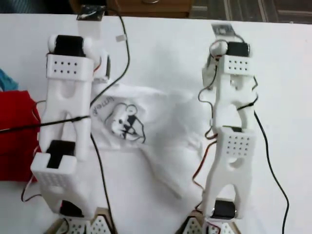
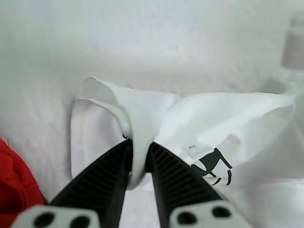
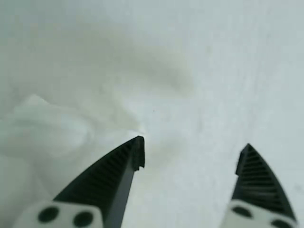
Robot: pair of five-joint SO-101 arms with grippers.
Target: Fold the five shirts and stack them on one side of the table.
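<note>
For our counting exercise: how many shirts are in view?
2 for certain: a white shirt mid-table, pinched by the left gripper, and a red shirt at the table edge beside the left arm. Teal cloth beyond it may be a third; others may be hidden.

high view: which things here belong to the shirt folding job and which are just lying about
Job:
- white shirt with black cartoon print, pinched in the left gripper
- red shirt at the table's edge
- blue cloth, possibly another shirt
- open right gripper

Lying about:
- black cables
- brown wooden furniture beyond the white table
</note>
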